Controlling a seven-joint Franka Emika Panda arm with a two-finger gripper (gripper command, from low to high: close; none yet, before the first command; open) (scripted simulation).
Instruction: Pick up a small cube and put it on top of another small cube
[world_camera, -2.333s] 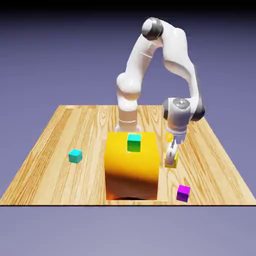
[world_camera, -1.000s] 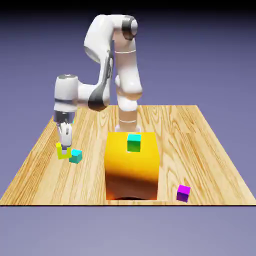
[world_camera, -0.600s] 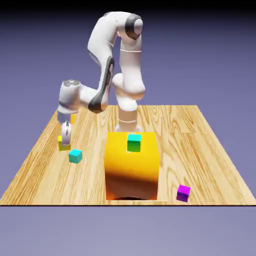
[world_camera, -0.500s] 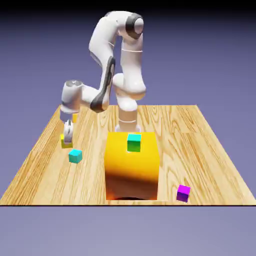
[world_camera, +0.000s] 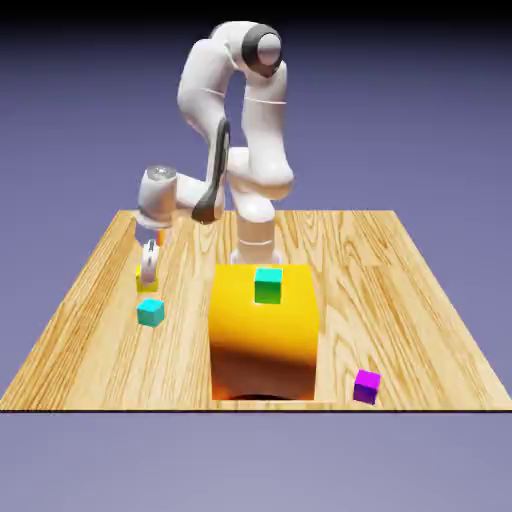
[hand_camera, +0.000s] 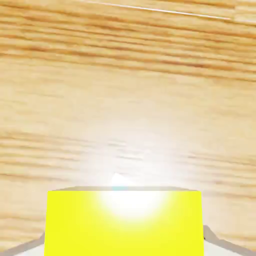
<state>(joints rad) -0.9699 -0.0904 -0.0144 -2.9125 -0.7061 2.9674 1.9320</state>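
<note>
The small yellow cube (world_camera: 144, 279) hangs just above the table at the exterior view's left, held in my gripper (world_camera: 148, 274), which is shut on it. In the hand view the same yellow cube (hand_camera: 124, 222) fills the bottom, with wood grain beyond it and a grey fingertip (hand_camera: 216, 241) peeking out at its lower right. The light cyan small cube (world_camera: 151, 313) rests on the table a short way nearer the camera than the held cube, apart from it. Only a bit of it shows in the hand view, at the yellow cube's top edge.
A big orange-yellow block (world_camera: 264, 335) stands mid-table with a teal-topped green cube (world_camera: 267, 285) on it. A purple cube (world_camera: 367, 386) lies near the front edge at the exterior view's right. The wooden table (world_camera: 400, 290) extends around them.
The gripper carried the yellow cube from beside the cyan cube away toward the table's far side and slightly rightward. The cyan cube stayed put.
</note>
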